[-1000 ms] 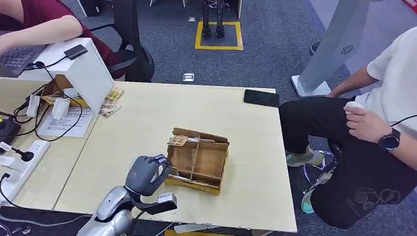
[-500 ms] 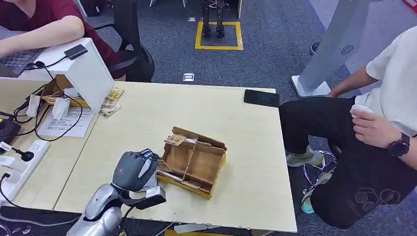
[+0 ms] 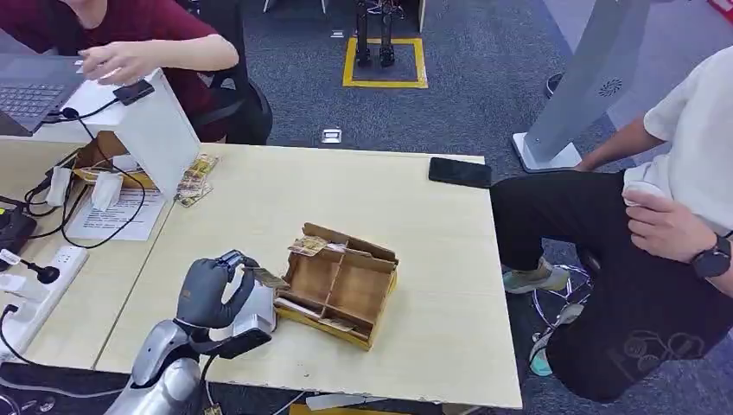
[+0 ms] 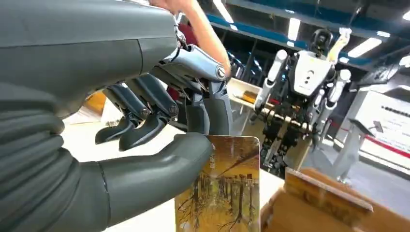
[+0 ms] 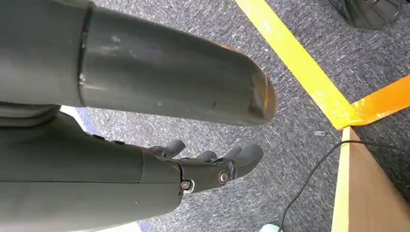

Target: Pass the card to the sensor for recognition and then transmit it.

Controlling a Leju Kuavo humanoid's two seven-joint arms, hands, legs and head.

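Card (image 4: 225, 193) pinched between thumb and fingers of the left hand (image 3: 212, 290), held above the table (image 3: 259, 199), just beside the wooden box (image 3: 341, 290). Right hand (image 5: 145, 140) hangs over the carpet, fingers apart, holding nothing.

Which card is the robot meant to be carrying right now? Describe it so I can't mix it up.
Start at the open wooden divider box on the pale wooden table. Just beside it, the grey left robot hand pinches a rectangular card printed with autumn trees. Unlike the cards resting in the box, this one is held above the table.
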